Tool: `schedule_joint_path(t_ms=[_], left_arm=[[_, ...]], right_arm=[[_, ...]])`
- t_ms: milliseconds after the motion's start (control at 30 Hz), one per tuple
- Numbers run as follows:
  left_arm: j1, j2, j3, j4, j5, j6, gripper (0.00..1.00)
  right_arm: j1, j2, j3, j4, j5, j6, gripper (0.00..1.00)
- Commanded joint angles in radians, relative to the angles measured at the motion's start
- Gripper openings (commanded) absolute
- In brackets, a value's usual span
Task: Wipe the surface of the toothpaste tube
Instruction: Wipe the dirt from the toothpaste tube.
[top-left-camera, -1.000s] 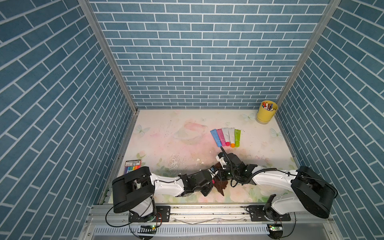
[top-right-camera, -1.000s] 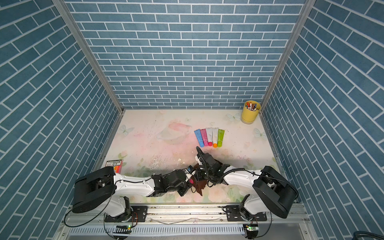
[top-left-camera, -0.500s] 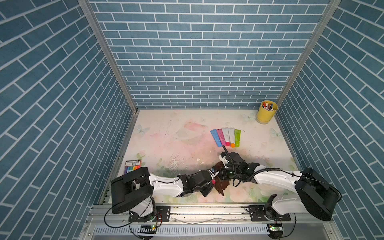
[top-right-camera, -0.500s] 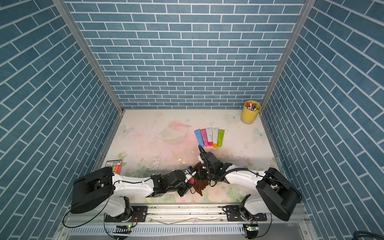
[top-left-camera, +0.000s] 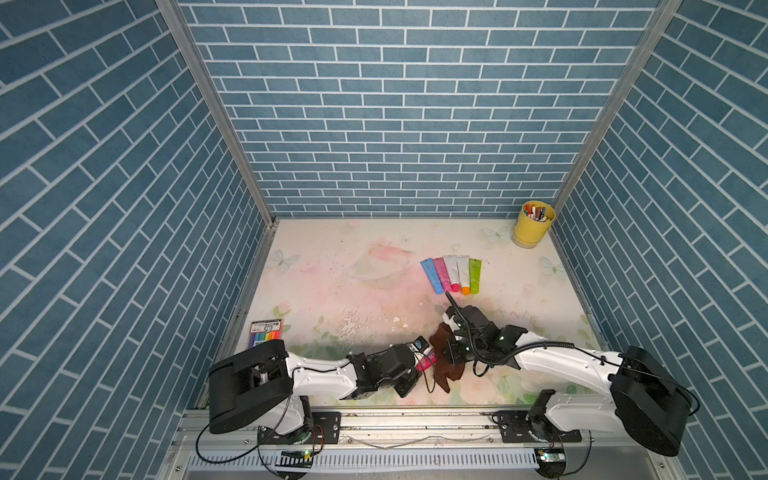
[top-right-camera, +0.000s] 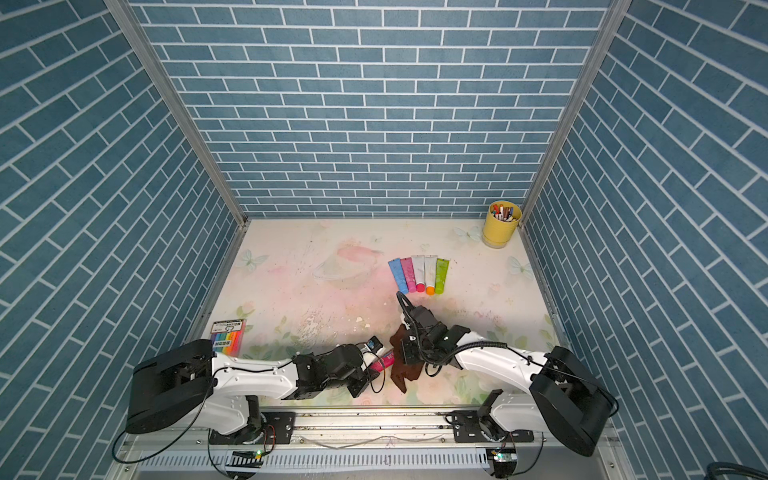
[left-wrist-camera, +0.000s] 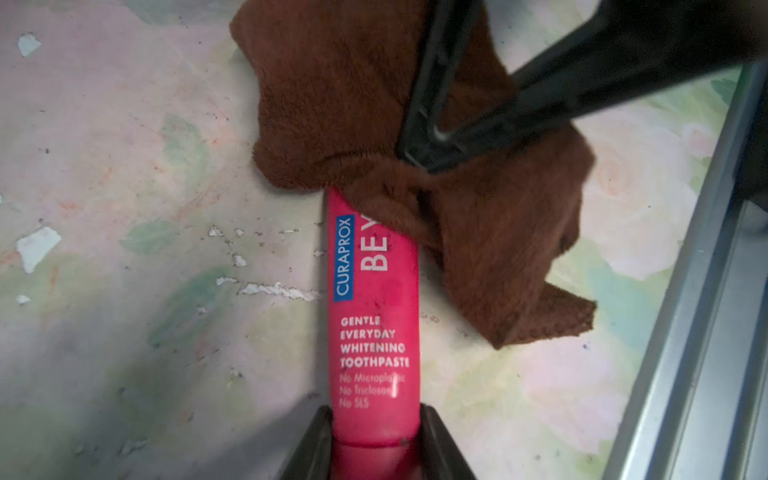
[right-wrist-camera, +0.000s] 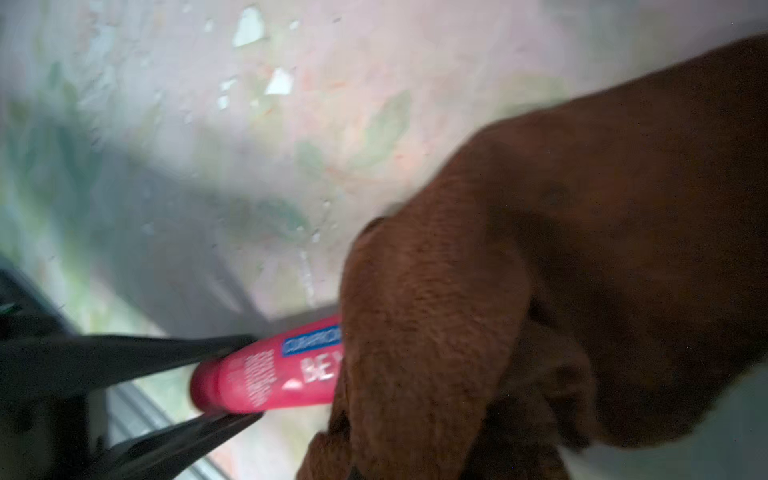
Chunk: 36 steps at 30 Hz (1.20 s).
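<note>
Left fingers (left-wrist-camera: 309, 440) clamp the cap end of the pink toothpaste tube (left-wrist-camera: 374, 316); right fingers (left-wrist-camera: 540, 95), seemingly pinched together on the brown cloth (left-wrist-camera: 340, 104), press it over the tube.

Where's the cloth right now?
The cloth sits front centre in both top views, pinched by the right gripper over the tube that the left gripper holds.

The right gripper (left-wrist-camera: 422, 156) has dragged the brown cloth (top-left-camera: 446, 370) slightly toward the right of the frame along the toothpaste tube (top-left-camera: 426, 360), baring more pink beside the left gripper (left-wrist-camera: 376, 419). The right arm (top-left-camera: 561, 365) has swung its shoulder toward the lower right.
</note>
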Motion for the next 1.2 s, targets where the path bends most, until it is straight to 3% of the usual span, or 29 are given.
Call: schedule_joint_path(t_ms=[0, 100, 233, 467, 800, 1167], left_arm=[[-0.002, 0.02, 0.033, 0.017, -0.047, -0.001, 0.0], [-0.003, 0.022, 0.034, 0.021, -0.049, -0.001, 0.0], [-0.002, 0.02, 0.032, 0.026, -0.044, 0.002, 0.0], [-0.002, 0.019, 0.031, 0.028, -0.039, 0.004, 0.0], [-0.001, -0.027, -0.006, 0.038, -0.036, -0.01, 0.0], [-0.001, -0.044, -0.025, 0.043, -0.022, -0.018, 0.0]], right_arm=[[0.036, -0.024, -0.007, 0.059, -0.144, 0.0, 0.0], [0.048, -0.005, -0.031, 0.144, -0.212, 0.022, 0.0], [0.054, 0.05, -0.038, 0.178, -0.199, 0.028, 0.0], [0.033, 0.165, 0.013, 0.024, -0.008, 0.017, 0.0], [-0.084, 0.259, 0.067, -0.11, 0.134, -0.01, 0.0], [-0.229, 0.189, 0.087, -0.091, 0.113, -0.08, 0.0]])
